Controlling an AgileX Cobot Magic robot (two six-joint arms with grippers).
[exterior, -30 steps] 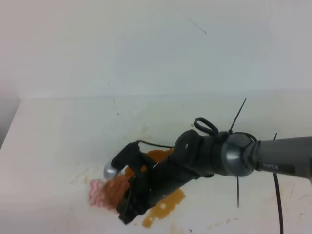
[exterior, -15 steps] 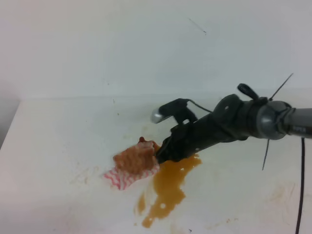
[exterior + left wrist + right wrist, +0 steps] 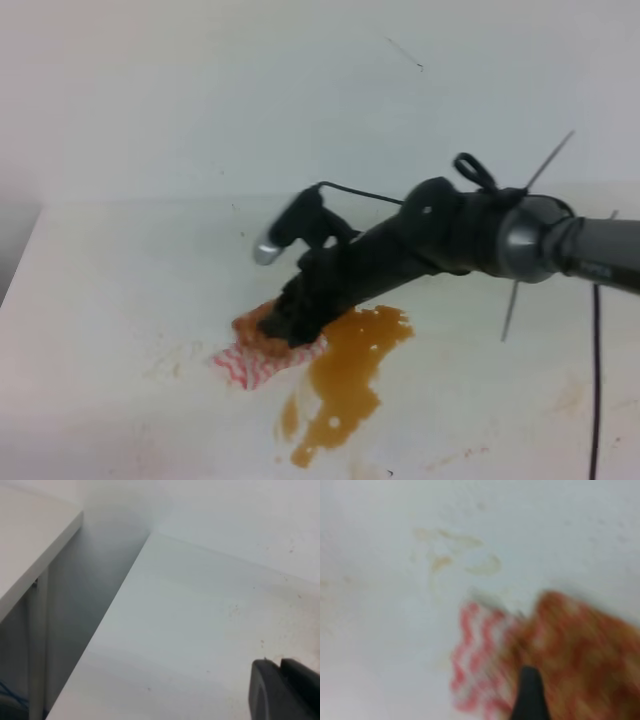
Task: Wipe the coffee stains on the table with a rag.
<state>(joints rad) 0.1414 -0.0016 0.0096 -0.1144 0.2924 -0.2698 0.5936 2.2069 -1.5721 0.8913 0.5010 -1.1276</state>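
Note:
The rag (image 3: 252, 362), pink-and-white striped with a brown-soiled top, lies on the white table (image 3: 110, 290) just left of the coffee stains (image 3: 350, 375), an amber puddle with a ragged edge. My right gripper (image 3: 287, 326) reaches in from the right and presses down on the rag's soiled part, shut on it. In the blurred right wrist view, a dark fingertip (image 3: 530, 696) sits on the rag (image 3: 485, 665), with pale tan smears (image 3: 455, 555) beyond. My left gripper (image 3: 280, 664) shows only in the left wrist view, with its jaws together over bare table.
Faint tan smears (image 3: 165, 362) mark the table left of the rag. The wall (image 3: 300, 100) rises behind the table's far edge. In the left wrist view, the table's left edge (image 3: 115, 610) drops into a gap beside another white surface (image 3: 30, 545).
One second ago my right gripper held the rag lower left; it dragged the rag up and right. Since half a second ago it has moved left onto the rag, which stayed put.

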